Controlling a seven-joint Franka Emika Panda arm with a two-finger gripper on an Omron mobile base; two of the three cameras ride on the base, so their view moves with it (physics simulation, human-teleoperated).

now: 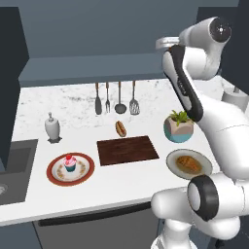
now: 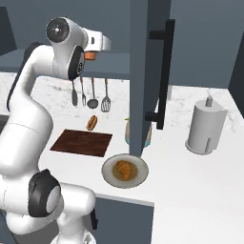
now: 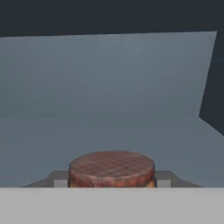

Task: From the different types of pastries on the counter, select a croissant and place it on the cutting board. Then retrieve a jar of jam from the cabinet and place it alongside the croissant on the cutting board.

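Dark blue-grey cabinet (image 3: 109, 78) interior is sitting behind the jar of jam (image 3: 111, 168), which is showing its reddish-brown lid right in front of the hand camera. The end effector (image 3: 111, 183) is closing on the jar, with a grey finger (image 3: 60, 178) pressing each side. From the right base view the orange jar is sitting at the hand, up at shelf height. I cannot tell whether it is resting on the shelf or already lifted.

To do this step well, I judge the arm should be keeping the grip level, raising the jar a little off the shelf, then backing straight out before coming down. The open cabinet door (image 2: 143, 71) with its dark handle (image 2: 162, 71) is hanging close to the exit path on the right, so swinging that way is risking a bump.

Below, the cutting board (image 1: 127, 150) is lying bare on the tabletop (image 1: 121, 182). The croissant (image 1: 188, 164) is sitting on a grey plate (image 1: 171, 163) just right of the board, not on it. A reddish bun (image 1: 120, 128) is lying just behind the board, and a potted plant (image 1: 178, 127) is standing near its right rear corner, crowding the descent. A cupcake (image 1: 70, 163) on a red-rimmed plate (image 1: 53, 170), a white dispenser (image 1: 52, 127), hanging utensils (image 1: 116, 99) and a paper towel roll (image 2: 206, 127) are standing clear.
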